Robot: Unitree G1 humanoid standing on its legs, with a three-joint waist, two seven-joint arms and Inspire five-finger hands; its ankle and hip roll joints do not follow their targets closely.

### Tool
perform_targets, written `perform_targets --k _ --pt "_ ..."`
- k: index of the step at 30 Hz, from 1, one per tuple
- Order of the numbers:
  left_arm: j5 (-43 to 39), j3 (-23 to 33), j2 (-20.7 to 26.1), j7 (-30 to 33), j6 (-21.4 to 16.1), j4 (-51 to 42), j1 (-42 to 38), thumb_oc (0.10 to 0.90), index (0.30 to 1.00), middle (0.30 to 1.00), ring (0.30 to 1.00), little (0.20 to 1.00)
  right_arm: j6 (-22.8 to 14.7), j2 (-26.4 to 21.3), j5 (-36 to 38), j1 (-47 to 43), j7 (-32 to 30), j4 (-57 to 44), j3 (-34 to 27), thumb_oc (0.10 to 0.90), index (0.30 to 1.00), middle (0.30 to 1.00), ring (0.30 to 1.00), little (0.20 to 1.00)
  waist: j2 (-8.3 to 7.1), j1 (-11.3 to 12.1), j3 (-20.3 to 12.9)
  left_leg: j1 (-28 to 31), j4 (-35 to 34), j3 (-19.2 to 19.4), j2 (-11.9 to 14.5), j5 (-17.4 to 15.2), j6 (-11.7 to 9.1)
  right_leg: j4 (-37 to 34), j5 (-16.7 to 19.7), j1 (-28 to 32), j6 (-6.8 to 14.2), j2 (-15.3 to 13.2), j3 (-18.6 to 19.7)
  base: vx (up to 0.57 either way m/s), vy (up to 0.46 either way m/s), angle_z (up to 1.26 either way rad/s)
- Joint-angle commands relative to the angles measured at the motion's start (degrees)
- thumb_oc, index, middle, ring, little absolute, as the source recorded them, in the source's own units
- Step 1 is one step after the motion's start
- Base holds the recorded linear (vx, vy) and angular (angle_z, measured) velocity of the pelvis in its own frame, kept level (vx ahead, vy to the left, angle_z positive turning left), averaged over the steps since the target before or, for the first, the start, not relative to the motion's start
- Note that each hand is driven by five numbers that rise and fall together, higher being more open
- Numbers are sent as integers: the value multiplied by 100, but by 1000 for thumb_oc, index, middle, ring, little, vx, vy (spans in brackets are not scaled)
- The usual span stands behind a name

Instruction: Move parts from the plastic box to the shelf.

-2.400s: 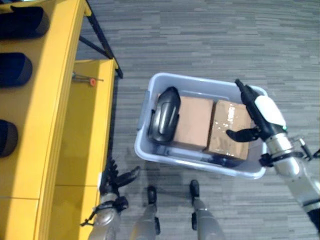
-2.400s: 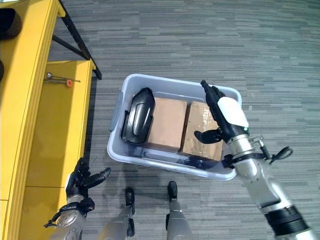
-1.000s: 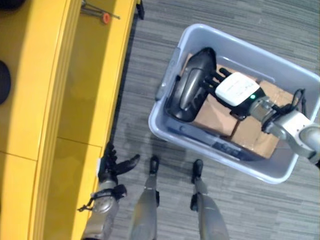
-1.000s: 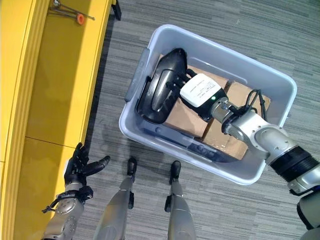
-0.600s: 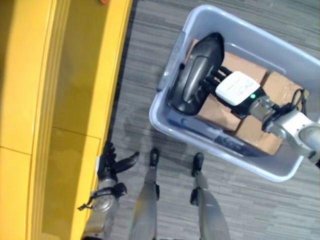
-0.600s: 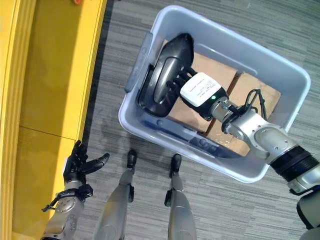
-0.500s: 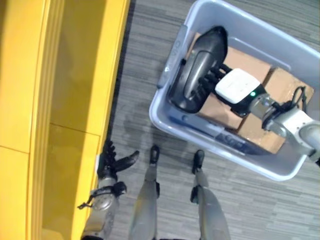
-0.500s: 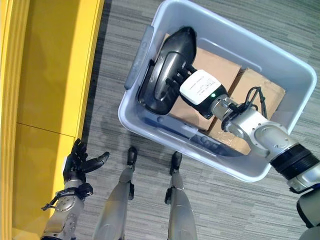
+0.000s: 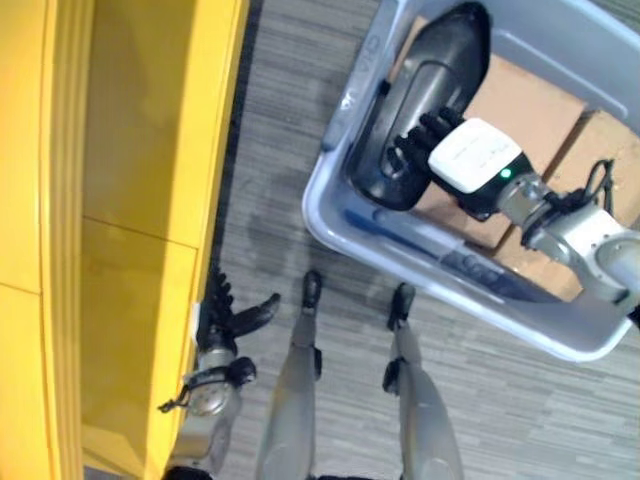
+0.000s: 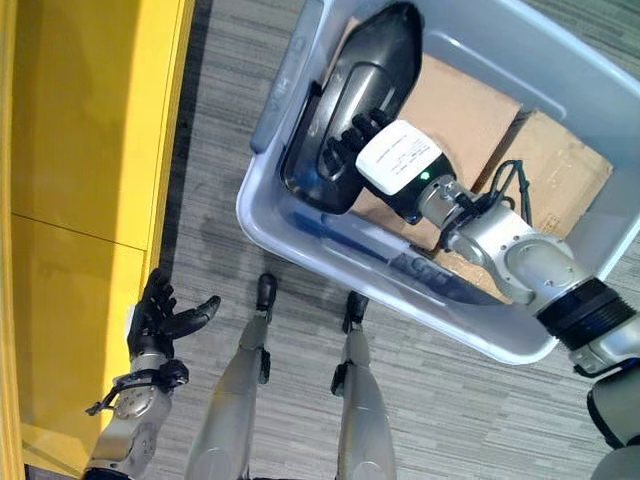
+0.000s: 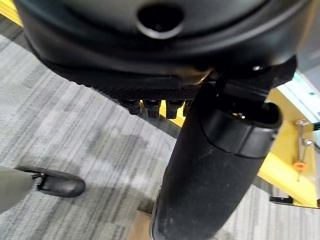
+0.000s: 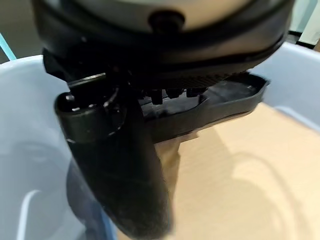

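The black part (image 10: pixel 350 110) lies in the plastic box (image 10: pixel 290 235), at its side nearest the shelf (image 9: pixel 130 180), partly on top of a brown carton (image 10: pixel 465 115). A second carton (image 10: pixel 550 175) lies beside the first one. The box stands on the grey carpet floor (image 9: pixel 270 150).

The right hand (image 10: pixel 385 150) reaches into the box from the right, the arm stretched across the cartons. Its fingers (image 10: pixel 345 140) are spread over the middle of the black part and touch it; I cannot tell if they really grip it.

The left hand (image 10: pixel 160 315) hangs low beside the yellow shelf, with fingers spread and nothing in it.
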Motion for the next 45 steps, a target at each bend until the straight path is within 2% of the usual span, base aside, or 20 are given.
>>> perform_targets --k 1,4,5,6,14,29,36,41,45 --pt "-8 190 323 201 -380 -522 261 900 1000 1000 1000 1000 189 -118 -124 -962 -406 353 350 900 1000 1000 1000 1000 -63 -37 -74 -207 359 375 -196 -234 108 1110 -1188 214 251 -198 334 0 0 0" --pt "26 181 314 214 -398 -548 228 900 1000 1000 1000 1000 221 17 -139 -948 -410 546 398 900 1000 1000 1000 1000 -67 -46 -74 -373 406 334 -208 -268 135 1210 -1207 20 254 -168 370 10 -6 -2" --pt "24 172 291 225 -404 -557 222 900 1000 1000 1000 1000 228 98 -169 -907 -368 695 471 606 588 588 588 588 -51 -37 -74 -467 445 308 -217 -285 145 1278 -1234 -87 255 -152 373 21 -19 -8" --pt "20 133 266 234 -421 -544 159 900 1000 1000 1000 1000 251 237 -141 -850 -345 911 529 400 300 300 300 300 -24 -36 -74 -536 453 290 -229 -291 152 1320 -1266 -177 250 -144 364 26 -14 -6" --pt "-9 34 226 269 -460 -410 -84 900 1000 1000 1000 1000 254 842 -201 -639 -184 1565 759 400 300 300 300 300 9 -60 -74 -518 403 286 -251 -274 170 1353 -1303 -279 241 -113 375 3 8 -2" --pt "-52 -36 265 251 -432 -276 -130 900 1000 1000 1000 1000 287 1105 -34 -213 -221 1962 642 400 300 300 300 300 -31 -24 -74 8 -24 236 -209 -36 120 1199 -1256 122 251 -92 255 -15 -2 0" --pt "-54 -47 279 225 -410 -224 -167 900 1000 1000 1000 1000 303 1068 -20 -133 -306 1907 519 400 300 300 300 300 -54 7 -74 361 -207 230 -198 37 98 1107 -1230 446 270 -104 208 -30 0 5" --pt "-9 -30 266 200 -350 -199 -218 900 1000 1000 1000 1000 296 797 22 196 -516 1287 -98 400 300 300 300 300 -57 -1 -81 859 -442 214 -193 148 53 934 -1134 911 298 -138 132 -43 3 12" --pt "31 -38 298 140 -332 -132 -214 900 1000 1000 1000 1000 256 587 40 357 -645 895 -411 400 300 300 300 300 -78 -13 -309 1099 -619 207 -183 206 26 751 -1056 1153 325 -156 110 -8 7 9"
